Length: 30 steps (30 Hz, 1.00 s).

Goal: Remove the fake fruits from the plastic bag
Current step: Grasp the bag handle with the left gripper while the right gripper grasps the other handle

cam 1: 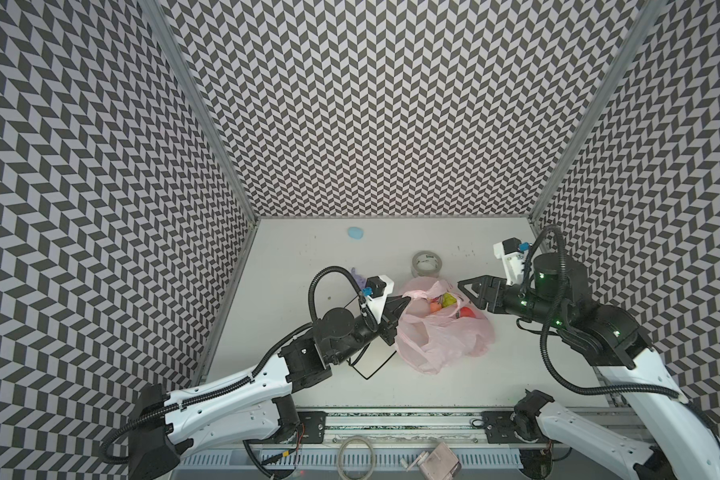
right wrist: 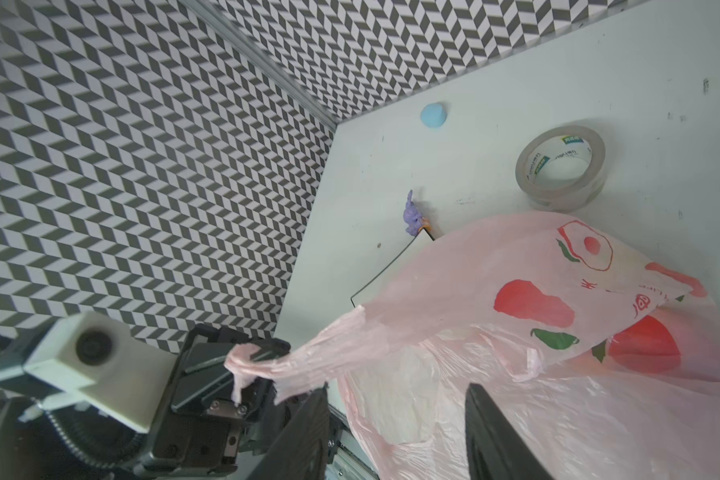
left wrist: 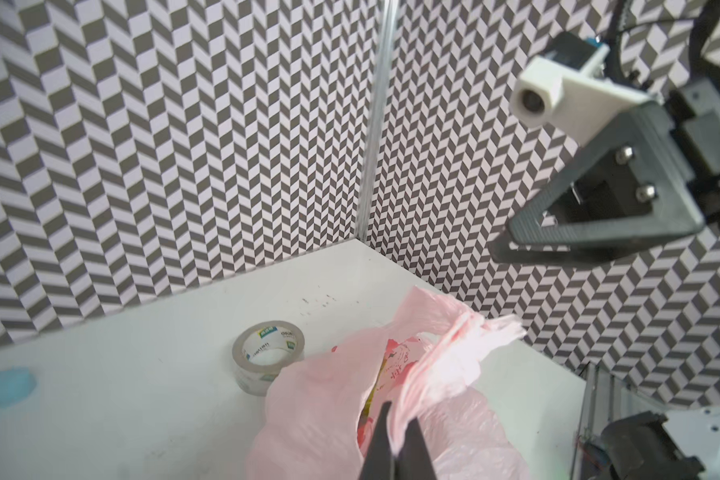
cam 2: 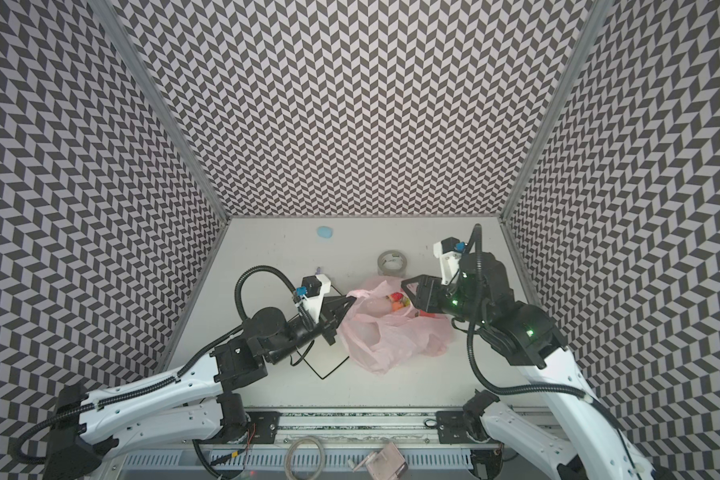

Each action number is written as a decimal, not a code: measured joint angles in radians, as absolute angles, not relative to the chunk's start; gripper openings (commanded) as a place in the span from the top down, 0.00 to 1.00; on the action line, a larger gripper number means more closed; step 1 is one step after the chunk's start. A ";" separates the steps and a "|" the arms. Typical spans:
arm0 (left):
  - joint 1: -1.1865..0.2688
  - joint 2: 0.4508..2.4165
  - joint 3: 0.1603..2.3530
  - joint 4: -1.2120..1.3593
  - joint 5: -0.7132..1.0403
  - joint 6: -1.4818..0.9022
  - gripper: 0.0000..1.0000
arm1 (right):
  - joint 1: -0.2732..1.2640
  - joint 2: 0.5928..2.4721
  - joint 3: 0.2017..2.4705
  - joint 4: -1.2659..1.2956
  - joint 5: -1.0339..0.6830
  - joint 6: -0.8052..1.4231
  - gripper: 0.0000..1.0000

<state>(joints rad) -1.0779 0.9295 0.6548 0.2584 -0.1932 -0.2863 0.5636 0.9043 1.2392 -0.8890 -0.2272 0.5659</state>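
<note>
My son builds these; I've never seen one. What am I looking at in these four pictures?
Two robot arms stand at a white table. Two pictures look down from overhead; the other two come from a camera on each arm's wrist. The left hand is shut on a handle of the pink plastic bag. The right hand is open at the bag's mouth, holding nothing. The fake fruits lie inside the bag. A tape roll, a blue blob and a purple figure lie on the table.

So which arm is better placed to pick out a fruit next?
Right, probably. The right gripper hangs open at the mouth of the plastic bag, near the fake fruits; the left gripper is shut on its handle, holding it up.
</note>
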 measured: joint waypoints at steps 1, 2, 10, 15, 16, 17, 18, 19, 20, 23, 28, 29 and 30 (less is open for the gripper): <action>-1.076 0.922 0.640 0.269 -0.204 -0.334 1.00 | 0.583 0.910 1.227 -0.892 -0.223 0.552 0.50; -1.073 0.916 0.630 0.281 -0.213 -0.376 1.00 | 0.601 0.913 1.218 -0.893 -0.217 0.540 0.50; -1.035 0.903 0.614 0.338 -0.224 -0.574 1.00 | 0.882 1.009 1.192 -0.862 -0.089 0.462 0.48; -1.027 0.903 0.614 0.340 -0.223 -0.629 1.00 | 1.085 1.041 1.115 -0.775 0.018 0.409 0.44; -1.026 0.903 0.614 0.340 -0.223 -0.634 1.00 | 1.114 1.042 1.098 -0.762 0.033 0.401 0.43; -1.024 0.904 0.614 0.341 -0.223 -0.642 1.00 | 1.146 1.043 1.079 -0.746 0.046 0.392 0.43; -1.024 0.904 0.614 0.341 -0.223 -0.647 1.00 | 1.177 1.046 1.063 -0.728 0.062 0.384 0.43; -1.022 0.904 0.614 0.341 -0.223 -0.649 1.00 | 1.196 1.050 1.053 -0.717 0.075 0.380 0.43; -1.020 0.904 0.614 0.340 -0.223 -0.652 1.00 | 1.217 1.061 1.044 -0.702 0.091 0.376 0.43; -1.020 0.905 0.614 0.340 -0.223 -0.656 1.00 | 1.255 1.098 1.033 -0.670 0.144 0.374 0.44; -1.020 0.905 0.614 0.340 -0.223 -0.661 1.00 | 1.270 1.137 1.010 -0.623 0.225 0.386 0.52; -1.019 0.905 0.614 0.340 -0.223 -0.662 1.00 | 1.270 1.140 1.006 -0.613 0.235 0.391 0.57; -1.018 0.905 0.614 0.339 -0.223 -0.664 1.00 | 1.270 1.145 1.002 -0.602 0.240 0.391 0.62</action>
